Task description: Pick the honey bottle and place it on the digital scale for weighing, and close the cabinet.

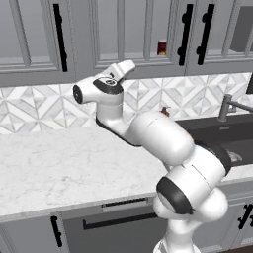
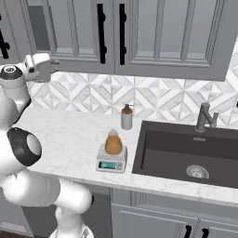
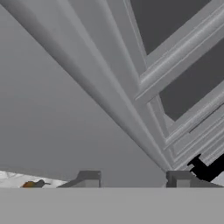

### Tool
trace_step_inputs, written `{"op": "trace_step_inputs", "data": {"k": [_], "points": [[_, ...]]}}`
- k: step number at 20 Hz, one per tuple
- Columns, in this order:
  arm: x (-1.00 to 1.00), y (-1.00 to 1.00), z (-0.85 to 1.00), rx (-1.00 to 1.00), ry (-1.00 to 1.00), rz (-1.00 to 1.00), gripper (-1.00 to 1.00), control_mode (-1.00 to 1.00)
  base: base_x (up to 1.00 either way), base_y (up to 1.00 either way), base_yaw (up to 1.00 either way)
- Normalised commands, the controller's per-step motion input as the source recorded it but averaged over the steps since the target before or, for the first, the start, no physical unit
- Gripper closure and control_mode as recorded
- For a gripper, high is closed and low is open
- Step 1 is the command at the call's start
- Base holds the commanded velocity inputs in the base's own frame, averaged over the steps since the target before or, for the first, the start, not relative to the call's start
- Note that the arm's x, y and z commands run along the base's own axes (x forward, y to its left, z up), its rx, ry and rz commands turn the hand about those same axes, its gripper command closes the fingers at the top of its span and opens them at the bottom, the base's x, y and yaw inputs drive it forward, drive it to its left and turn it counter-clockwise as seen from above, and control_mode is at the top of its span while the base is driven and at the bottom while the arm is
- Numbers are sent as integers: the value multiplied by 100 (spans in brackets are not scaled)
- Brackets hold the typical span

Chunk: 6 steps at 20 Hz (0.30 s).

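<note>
No step left by my reading: honey bottle point(image 2: 113, 143) sits on digital scale point(image 2: 111, 159); cabinet point(image 3: 87, 100) door shut, stiff and light; hand point(image 3: 133, 179) empty, fingers apart, close against door; marble tabletop point(image 2: 69, 139), sink point(image 2: 186, 153) alongside.

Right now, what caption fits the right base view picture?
Honey bottle sits on the digital scale beside the sink.

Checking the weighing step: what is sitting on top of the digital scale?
The honey bottle stands upright on the scale, amber body, pale cap. It covers most of the weighing plate; the lit display on the front stays visible.
</note>
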Motion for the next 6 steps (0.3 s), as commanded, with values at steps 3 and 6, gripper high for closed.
{"op": "trace_step_inputs", "data": {"k": [3,6], "points": [[74,-95,-2,8,-3,50,-100,-100,0,0,0],[69,-100,-20,11,-15,48,-100,-100,0,0,0]]}}
